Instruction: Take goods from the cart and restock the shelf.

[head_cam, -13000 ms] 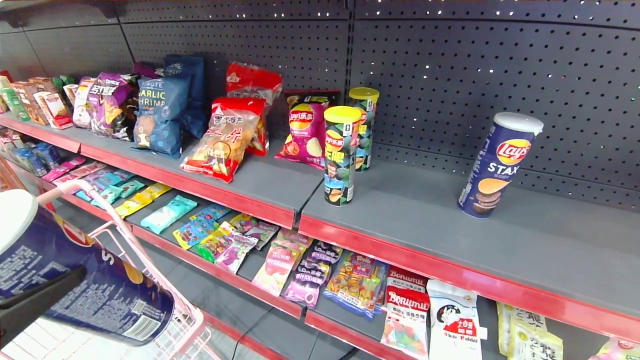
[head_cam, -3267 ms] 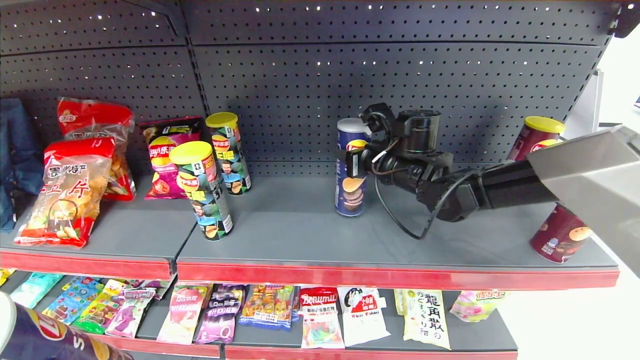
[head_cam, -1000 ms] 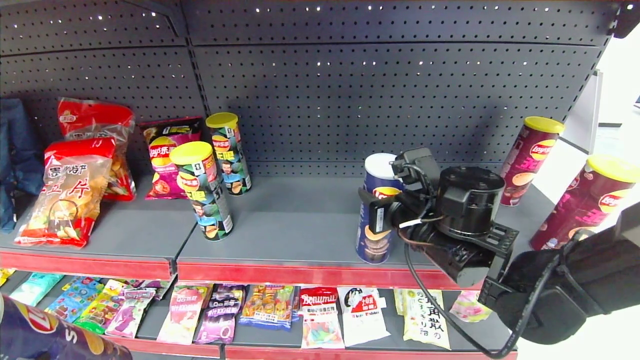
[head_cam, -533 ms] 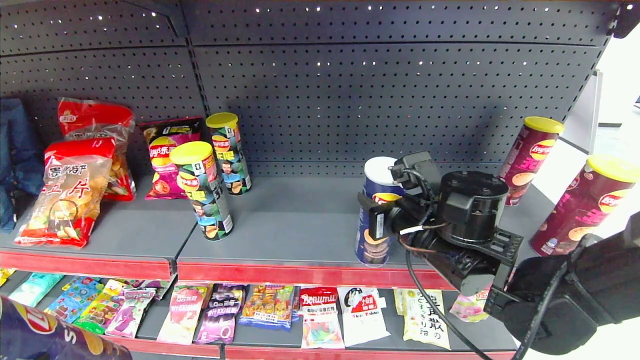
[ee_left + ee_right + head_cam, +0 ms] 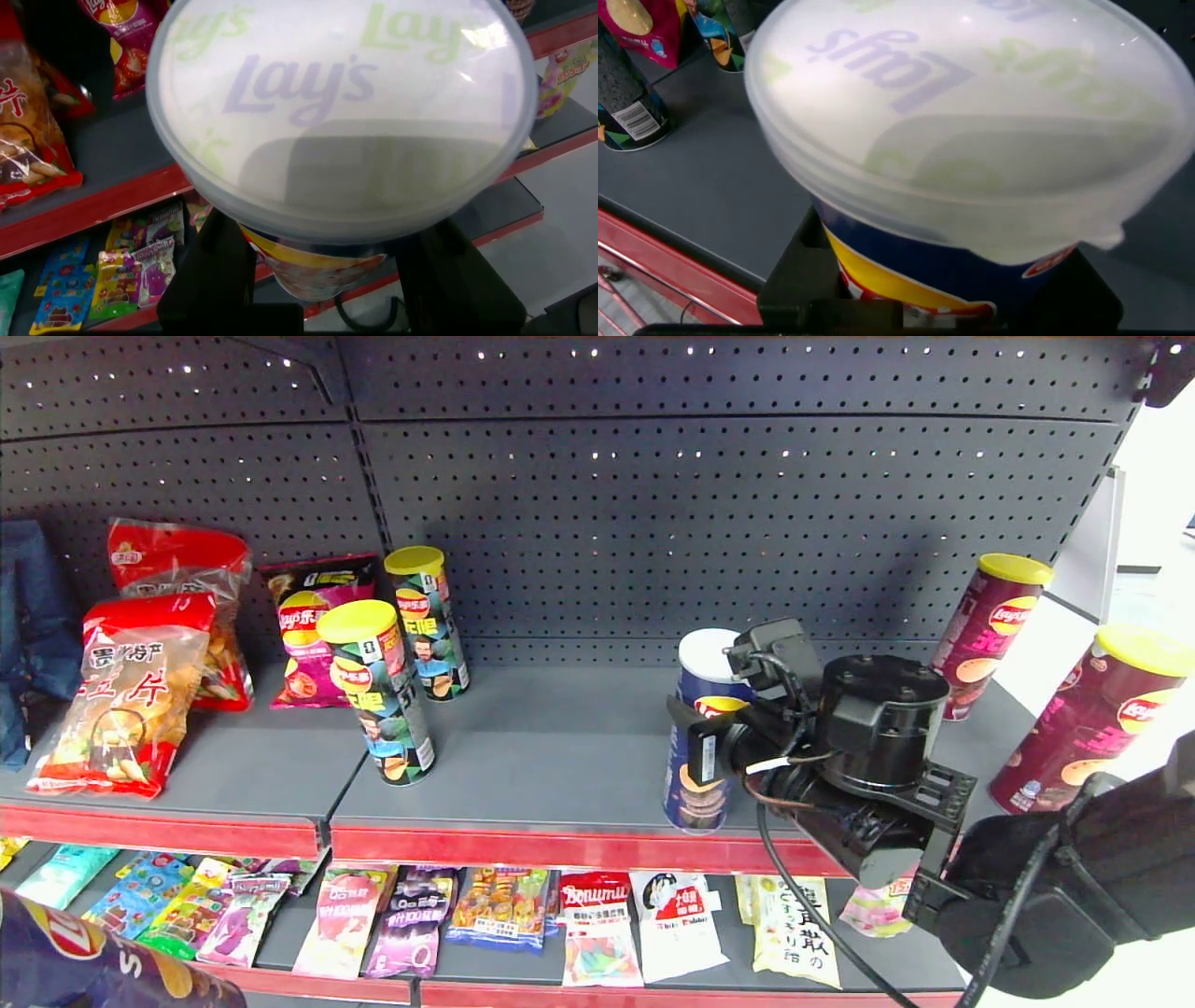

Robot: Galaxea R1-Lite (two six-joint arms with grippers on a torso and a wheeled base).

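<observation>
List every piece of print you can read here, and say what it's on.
"Lay's": lid of left can.
"Lay's", upside down: lid of right can.
"Lay's": logo on red can.
"Bonumu": red-and-white bag.
"龍角散": pale bag.
The print on the other bags and cans is too small or blurred to read with certainty.

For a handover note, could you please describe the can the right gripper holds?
On the upper grey shelf, by its red front edge, an upright can sits in the right gripper. Unlike its yellow-lidded neighbours, it is dark blue with a white lid.
</observation>
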